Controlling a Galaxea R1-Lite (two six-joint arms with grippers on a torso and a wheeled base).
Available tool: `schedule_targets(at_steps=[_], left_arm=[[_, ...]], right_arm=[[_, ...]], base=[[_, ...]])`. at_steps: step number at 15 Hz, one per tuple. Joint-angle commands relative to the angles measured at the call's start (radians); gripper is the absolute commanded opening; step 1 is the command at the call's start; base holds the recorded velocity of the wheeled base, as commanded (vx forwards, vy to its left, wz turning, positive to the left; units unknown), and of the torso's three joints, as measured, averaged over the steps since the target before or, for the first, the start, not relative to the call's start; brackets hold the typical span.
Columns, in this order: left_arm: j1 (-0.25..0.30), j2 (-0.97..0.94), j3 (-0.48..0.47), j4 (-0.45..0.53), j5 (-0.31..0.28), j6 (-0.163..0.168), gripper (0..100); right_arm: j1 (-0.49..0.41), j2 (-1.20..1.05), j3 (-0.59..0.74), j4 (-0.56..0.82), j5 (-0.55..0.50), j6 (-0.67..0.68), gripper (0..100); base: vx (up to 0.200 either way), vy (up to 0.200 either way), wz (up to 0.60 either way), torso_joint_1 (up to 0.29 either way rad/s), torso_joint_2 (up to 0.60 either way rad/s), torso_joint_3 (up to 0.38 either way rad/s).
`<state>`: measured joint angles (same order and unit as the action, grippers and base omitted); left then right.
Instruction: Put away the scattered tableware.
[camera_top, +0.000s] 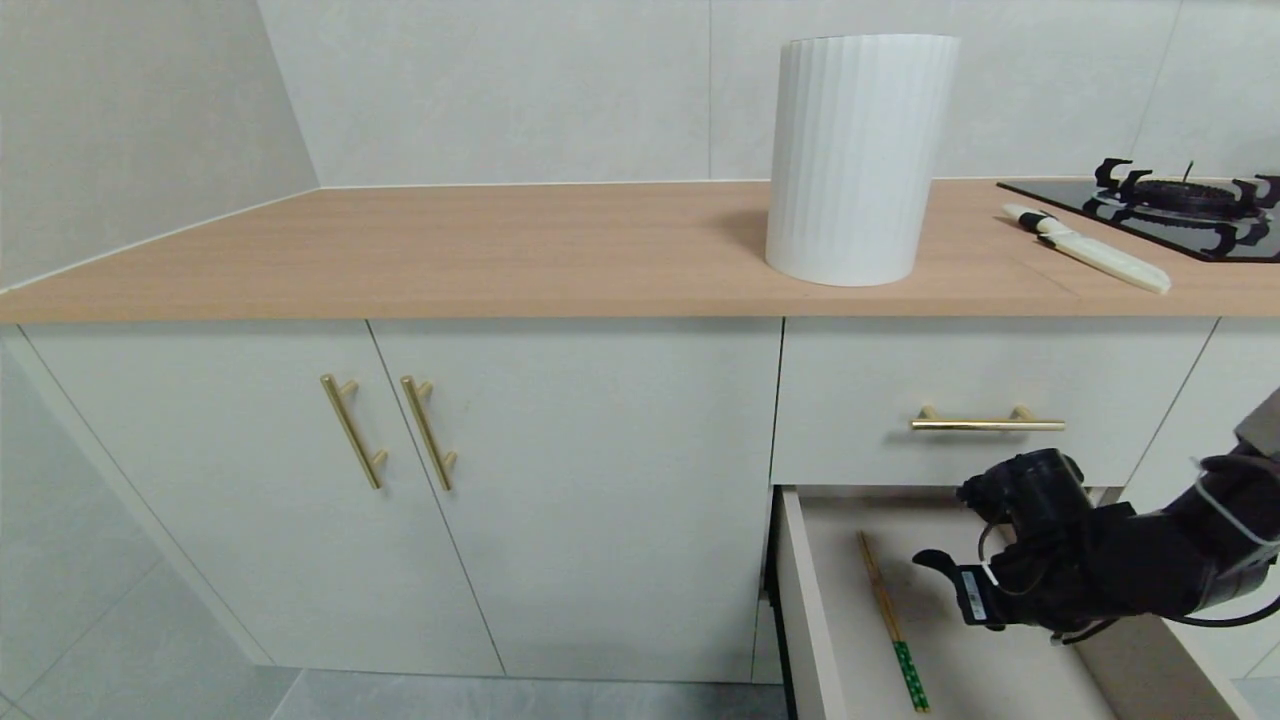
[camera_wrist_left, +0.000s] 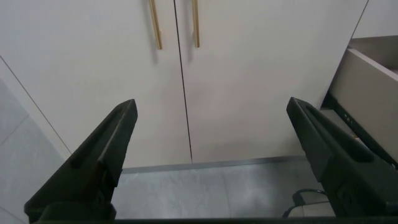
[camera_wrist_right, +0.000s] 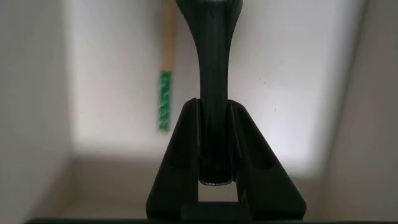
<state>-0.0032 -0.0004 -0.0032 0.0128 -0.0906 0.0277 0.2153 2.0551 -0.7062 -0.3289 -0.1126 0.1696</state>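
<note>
Over the open drawer (camera_top: 805, 600), R pincer (camera_wrist_right: 214, 112) pinches a dark utensil (camera_wrist_right: 211, 50) by its handle; chopsticks (camera_top: 890, 625) lie on the drawer floor just beside. L pincer (camera_wrist_left: 210, 109) is spread wide, facing cabinet doors (camera_wrist_left: 249, 81). White knife (camera_top: 1085, 248) lies on the surface (camera_top: 500, 250) near the stove (camera_top: 1170, 205).

We find room in the open drawer (camera_top: 806, 612) between the chopsticks (camera_top: 892, 622) near its left wall and our right hand (camera_wrist_right: 214, 124), which grips a dark utensil (camera_wrist_right: 211, 50)

Matt wood-grain countertop (camera_top: 450, 250), shiny metal handle (camera_top: 987, 424), wooden chopsticks (camera_top: 888, 612) — glossy dark utensil (camera_wrist_right: 208, 62).
</note>
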Motion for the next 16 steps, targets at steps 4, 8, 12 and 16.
schedule_targets(at_steps=[4, 8, 12, 16], left_arm=[[0.0, 0.0, 0.0, 0.001, 0.0, 0.0, 100], [0.0, 0.0, 0.0, 0.0, 0.0, 0.0, 100], [0.0, 0.0, 0.0, 0.001, 0.0, 0.0, 100], [0.0, 0.0, 0.0, 0.0, 0.0, 0.0, 100]], right_arm=[[-0.007, 0.186, 0.054, -0.154, -0.021, 0.002, 0], [-0.004, 0.235, 0.05, -0.167, -0.021, -0.001, 0], [-0.005, 0.237, 0.05, -0.176, -0.021, -0.001, 0], [-0.005, 0.241, 0.05, -0.176, -0.022, -0.001, 0]], base=[[0.0, 0.0, 0.0, 0.0, 0.0, 0.0], [0.0, 0.0, 0.0, 0.0, 0.0, 0.0], [0.0, 0.0, 0.0, 0.0, 0.0, 0.0], [0.0, 0.0, 0.0, 0.0, 0.0, 0.0]])
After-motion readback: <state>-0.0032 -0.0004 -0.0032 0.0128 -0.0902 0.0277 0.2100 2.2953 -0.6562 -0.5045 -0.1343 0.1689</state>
